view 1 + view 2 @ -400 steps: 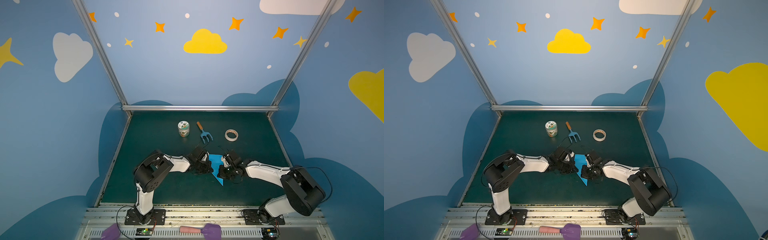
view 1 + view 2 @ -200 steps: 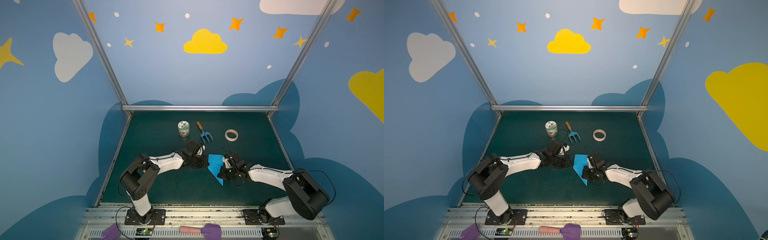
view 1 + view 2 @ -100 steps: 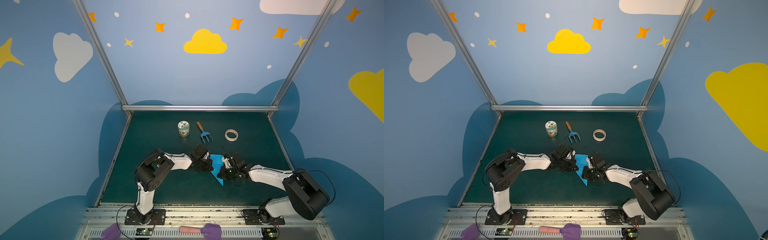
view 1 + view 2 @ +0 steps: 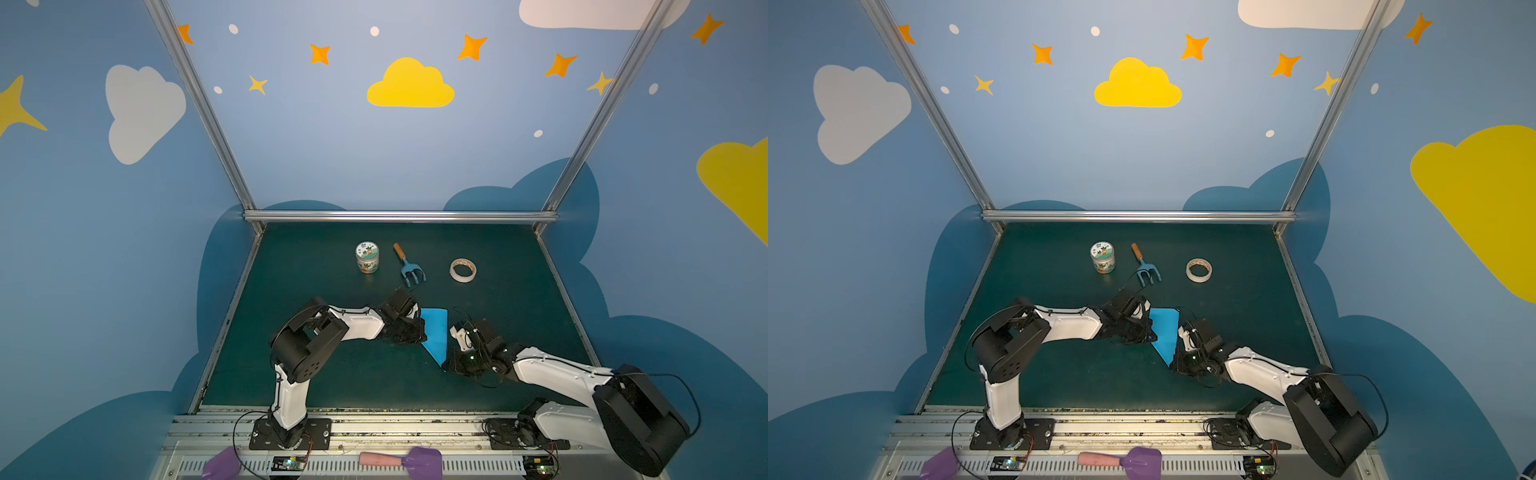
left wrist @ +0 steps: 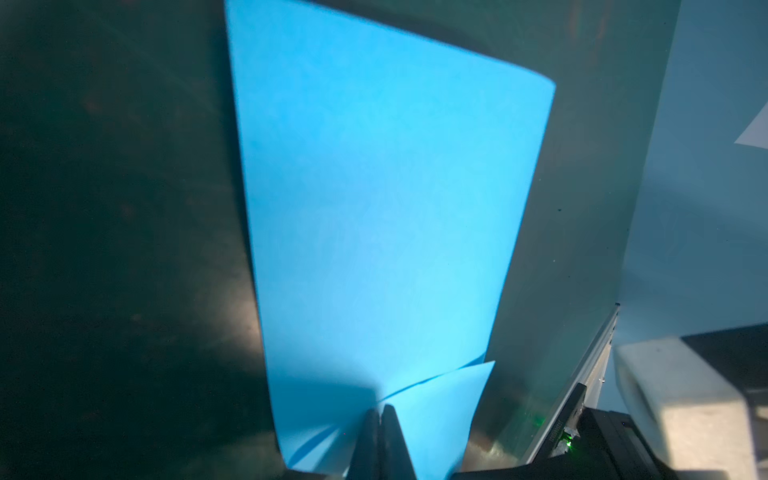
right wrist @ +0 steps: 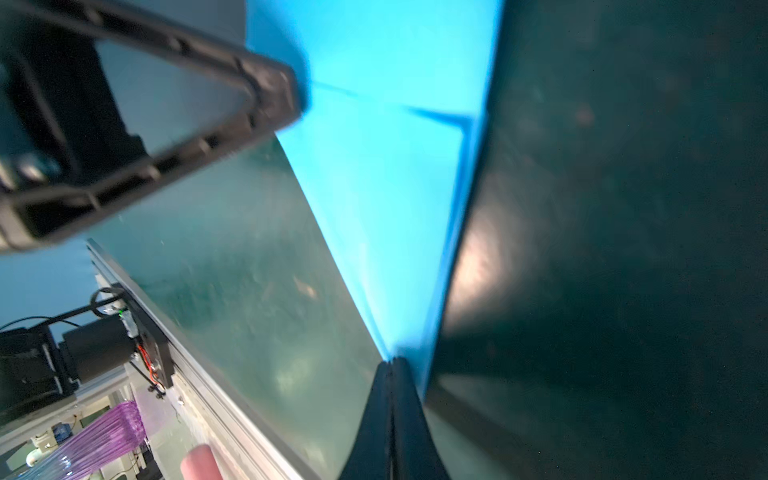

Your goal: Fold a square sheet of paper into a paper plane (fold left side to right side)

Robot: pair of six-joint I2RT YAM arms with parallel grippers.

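Now L tool (image 5: 381, 413) back at paper (image 5: 374, 208), R tool (image 6: 392, 365) unmoved.

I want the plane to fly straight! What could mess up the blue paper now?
The left gripper, shut, rests on the square sheet of paper beside a lifted flap. That flap could spring up or crease crooked. The right gripper, shut, touches only the paper's narrow tip, so the sheet might slide and skew.

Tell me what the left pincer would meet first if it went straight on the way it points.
The square sheet of paper: the shut left pincer sits at its near edge, with the sheet stretching ahead. Past it only bare mat shows, though depth is unclear.
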